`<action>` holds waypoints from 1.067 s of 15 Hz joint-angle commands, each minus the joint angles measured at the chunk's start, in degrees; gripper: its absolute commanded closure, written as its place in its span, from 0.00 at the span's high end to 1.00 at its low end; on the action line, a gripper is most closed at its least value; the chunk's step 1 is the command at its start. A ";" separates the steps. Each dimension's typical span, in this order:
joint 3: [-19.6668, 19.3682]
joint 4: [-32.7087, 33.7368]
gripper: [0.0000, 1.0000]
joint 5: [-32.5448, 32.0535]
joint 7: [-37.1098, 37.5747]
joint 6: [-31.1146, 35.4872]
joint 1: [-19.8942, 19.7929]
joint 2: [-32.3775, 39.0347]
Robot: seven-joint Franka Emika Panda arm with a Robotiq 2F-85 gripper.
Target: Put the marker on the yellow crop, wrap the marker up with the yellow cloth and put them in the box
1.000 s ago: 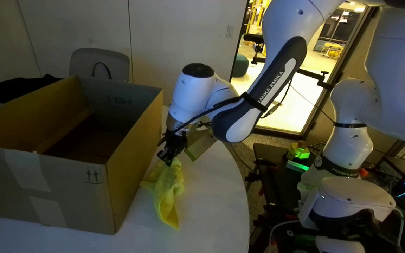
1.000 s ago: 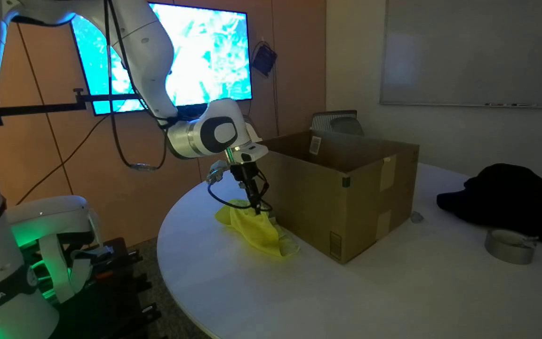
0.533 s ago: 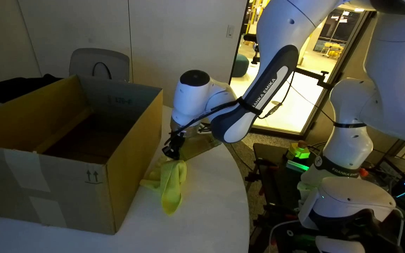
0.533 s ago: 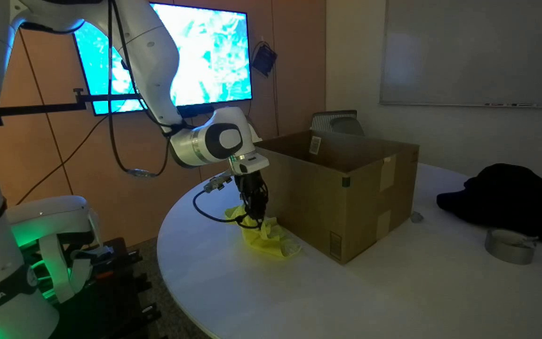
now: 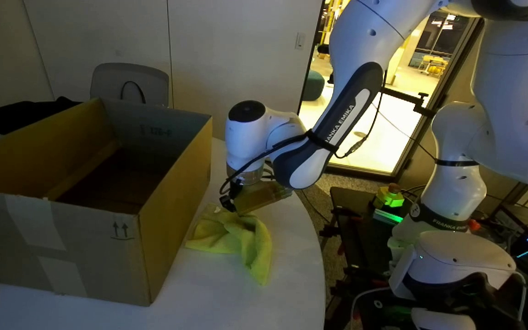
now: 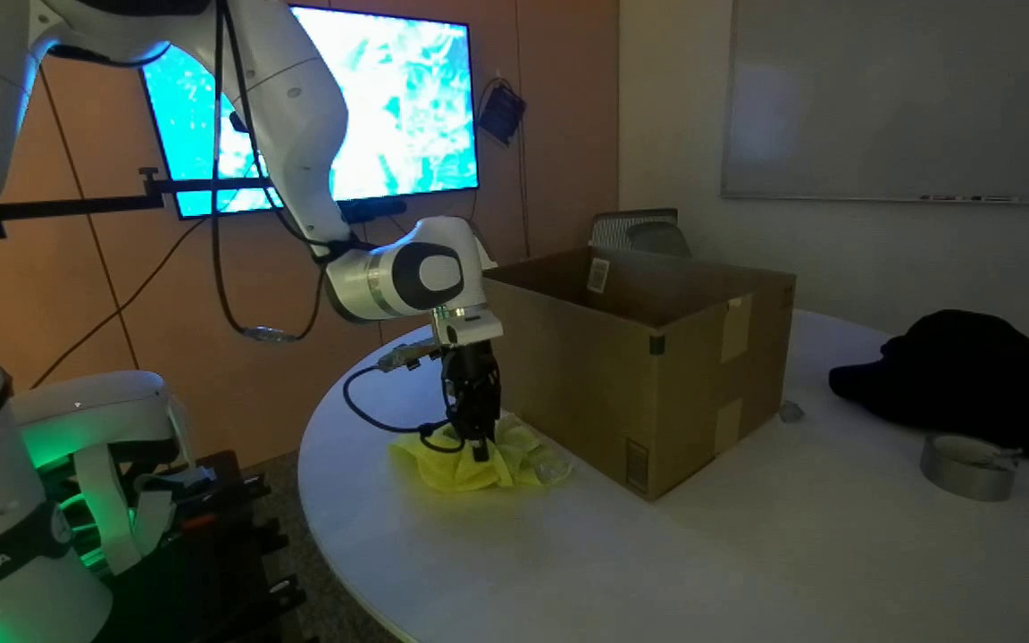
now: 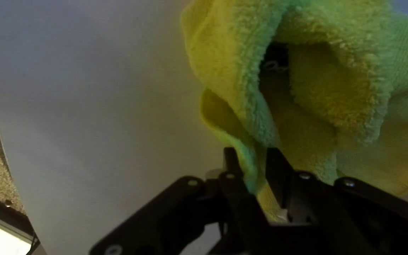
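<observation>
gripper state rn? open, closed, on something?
Gripper: partly open, cannot be told whether opening or closing; fingers stand apart with a fold of the yellow cloth between them, grip unclear.

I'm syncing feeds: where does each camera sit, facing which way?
In an exterior view: higher than the round white table, angled down into the open brown cardboard box; most of the white robot arm shows.
In an exterior view: above table height, facing the bright wall screen and whiteboard; arm at picture left.
Wrist view: wrist-mounted, looking down past the black gripper at the yellow cloth.
Both exterior views share box, cloth, arm.
</observation>
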 commanded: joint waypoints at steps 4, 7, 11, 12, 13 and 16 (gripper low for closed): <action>2.54 0.69 0.82 -0.87 1.68 0.45 -1.77 -1.23; 2.58 0.21 1.00 -2.76 1.86 1.51 -1.00 -3.32; 5.52 -4.34 1.00 -4.93 -3.77 9.35 -1.95 -7.83; 6.42 -5.59 1.00 -4.87 -5.92 11.08 -2.46 -8.88; 7.30 -7.03 1.00 -4.61 -8.17 13.07 -2.85 -9.61; 10.37 -10.23 1.00 -1.92 -17.19 16.31 -4.88 -10.64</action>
